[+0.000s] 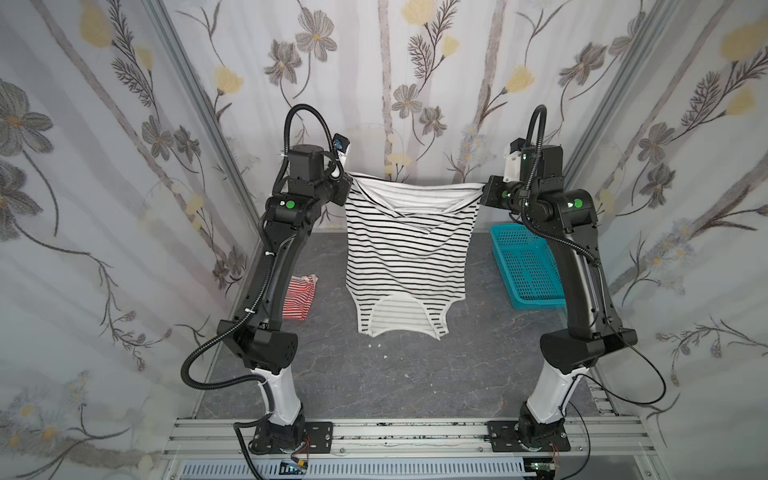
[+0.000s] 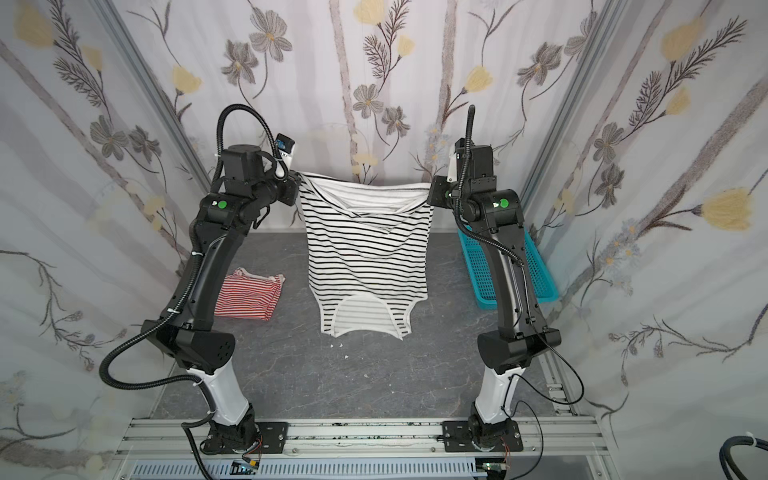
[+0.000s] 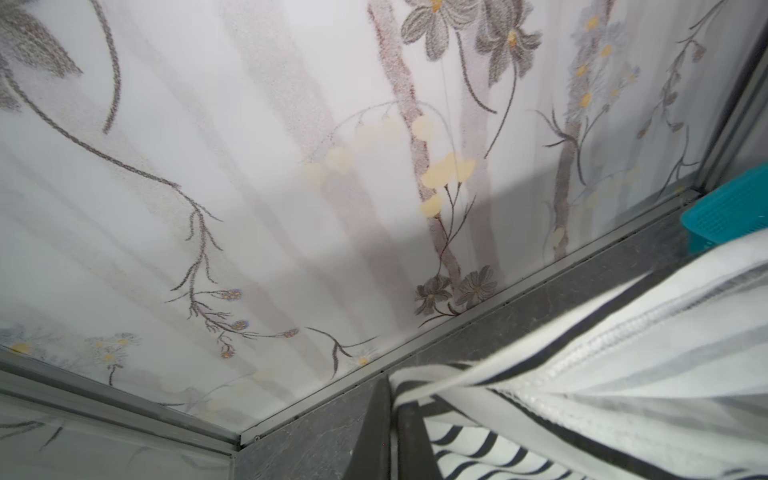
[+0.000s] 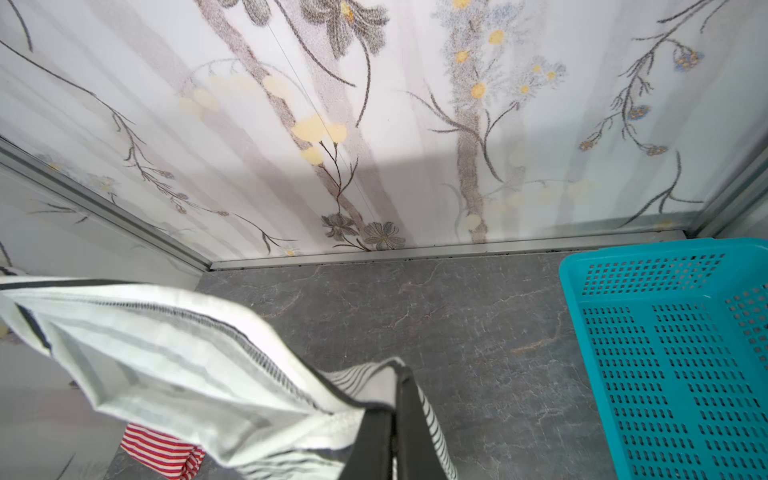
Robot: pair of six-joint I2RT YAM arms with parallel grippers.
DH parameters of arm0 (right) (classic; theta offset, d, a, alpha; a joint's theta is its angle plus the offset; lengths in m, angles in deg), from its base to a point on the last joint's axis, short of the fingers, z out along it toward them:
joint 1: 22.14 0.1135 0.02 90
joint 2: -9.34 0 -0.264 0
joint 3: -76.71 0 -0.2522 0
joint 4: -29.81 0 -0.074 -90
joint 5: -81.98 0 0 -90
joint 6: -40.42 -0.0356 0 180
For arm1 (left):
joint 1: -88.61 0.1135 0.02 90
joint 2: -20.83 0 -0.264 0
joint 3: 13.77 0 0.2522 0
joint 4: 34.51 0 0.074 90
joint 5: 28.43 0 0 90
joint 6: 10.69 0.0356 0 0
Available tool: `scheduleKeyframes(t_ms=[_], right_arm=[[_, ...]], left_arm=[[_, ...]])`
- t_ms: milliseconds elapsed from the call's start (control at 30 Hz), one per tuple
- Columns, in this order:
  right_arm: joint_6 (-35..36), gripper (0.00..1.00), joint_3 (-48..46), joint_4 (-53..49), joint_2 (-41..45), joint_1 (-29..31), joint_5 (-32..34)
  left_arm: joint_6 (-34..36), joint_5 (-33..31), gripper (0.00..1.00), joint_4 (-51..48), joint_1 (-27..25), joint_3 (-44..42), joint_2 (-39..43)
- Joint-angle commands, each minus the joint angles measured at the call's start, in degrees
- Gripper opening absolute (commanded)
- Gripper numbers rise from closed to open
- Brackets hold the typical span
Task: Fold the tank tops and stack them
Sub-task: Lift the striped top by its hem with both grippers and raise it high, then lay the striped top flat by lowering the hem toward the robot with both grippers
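Two grippers hold one garment aloft in both top views. The left gripper (image 1: pixel 348 188) and the right gripper (image 1: pixel 484 192) are each pinched tight on an upper corner of the black-and-white tank top (image 1: pixel 409 257). It hangs stretched between them over the grey table (image 1: pixel 415 374), hem uppermost and neckline lowest; whether the low end touches the table I cannot tell. The red-and-white tank top (image 2: pixel 249 297) lies folded on the table at the left, beside the left arm. The teal perforated basket (image 1: pixel 525 266) sits at the right, partly behind the right arm.

Left wrist view: the left gripper (image 3: pixel 392 415) is clamped on the striped hem, with no gap between its dark fingers (image 3: pixel 370 436), and the cloth fans away from them.

Right wrist view: the right gripper (image 4: pixel 395 415) is likewise closed on the white-edged hem. The red-and-white tank top (image 4: pixel 162 451) lies below the hanging cloth, and the basket stands on the table to one side.
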Motion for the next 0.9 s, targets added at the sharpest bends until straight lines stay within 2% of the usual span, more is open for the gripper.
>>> scheduleKeyframes(t_ms=[0, 67, 167, 233, 333, 433, 600, 733, 867], right_arm=[[-0.67, 0.00, 2.62, 7.32, -0.07, -1.89, -8.11], [-1.63, 0.00, 2.61, 9.02, 0.59, -3.34, -11.06], [-2.15, 0.00, 2.47, 9.61, 0.88, -4.72, -13.97], [-1.86, 0.00, 2.04, 8.27, 0.63, -4.83, -14.34], [-1.54, 0.00, -5.45, 8.53, 2.54, -4.57, -14.24], [-0.80, 0.00, -20.48, 12.51, 8.12, -3.94, -13.82], [-2.51, 0.00, -54.57, 25.79, 23.68, -1.51, -13.69], [-4.41, 0.00, -73.41, 30.45, 33.27, 2.34, -13.67], [-6.04, 0.00, -86.12, 31.84, 37.33, 7.53, -12.20]], left_arm=[[0.28, -1.26, 0.00, 4.07, 0.77, 7.14, -1.55], [0.04, -1.25, 0.00, 4.07, 1.01, 9.16, -1.30], [-0.74, 0.12, 0.00, 4.16, 1.69, 7.62, 0.87], [-0.80, 1.26, 0.00, 4.10, 2.09, 4.00, 2.74], [-1.13, 3.66, 0.00, 4.37, 3.01, -5.11, 6.06], [-1.25, 6.50, 0.00, 6.18, 4.46, -19.06, 10.99], [1.09, 9.34, 0.00, 11.82, 5.63, -48.18, 23.72], [3.55, 11.66, 0.00, 12.35, 5.80, -67.12, 34.21], [7.32, 13.02, 0.00, 11.79, 5.76, -81.41, 43.46]])
